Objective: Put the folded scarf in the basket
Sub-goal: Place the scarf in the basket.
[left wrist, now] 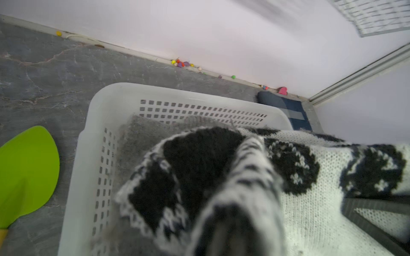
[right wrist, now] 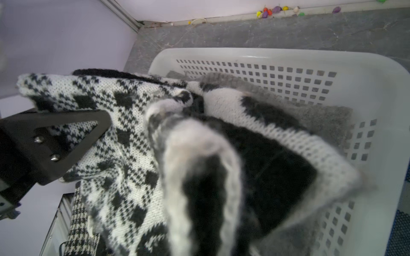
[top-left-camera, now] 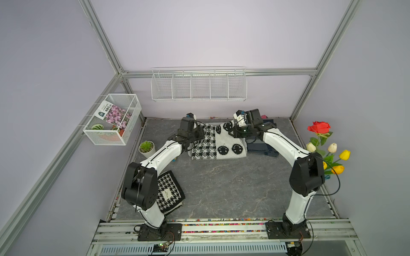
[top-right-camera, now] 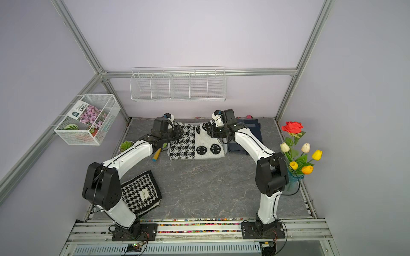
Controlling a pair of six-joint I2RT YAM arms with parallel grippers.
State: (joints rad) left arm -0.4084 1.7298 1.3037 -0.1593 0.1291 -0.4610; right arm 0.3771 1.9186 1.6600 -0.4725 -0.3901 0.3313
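Grip is tight on both sides: I see the left fingers (top-left-camera: 197,134) clenched on the checked half of the black-and-white knitted scarf (top-left-camera: 218,143), and the right fingers (top-left-camera: 235,130) clenched on the half with the round black motifs. Both hold it by its far edge, raised above the desk (top-left-camera: 221,188), so the knit slopes down toward the arms' bases.

In both top views the scarf hides the basket almost entirely, and I cannot tell there whether its near edge touches the desk. From the wrist views, the white perforated basket (left wrist: 106,95) sits right under the bunched knit. A grey cloth (left wrist: 144,133) lies in its bottom. The scarf hangs above that cloth and reaches out past the rim.

A green spade (left wrist: 26,166) with a yellow handle lies on the desk just beside the basket, on the left arm's side. A dark blue cloth (top-left-camera: 261,146) lies on the other side, under the right arm. A folded houndstooth cloth (top-left-camera: 170,190) rests near the left arm's base.
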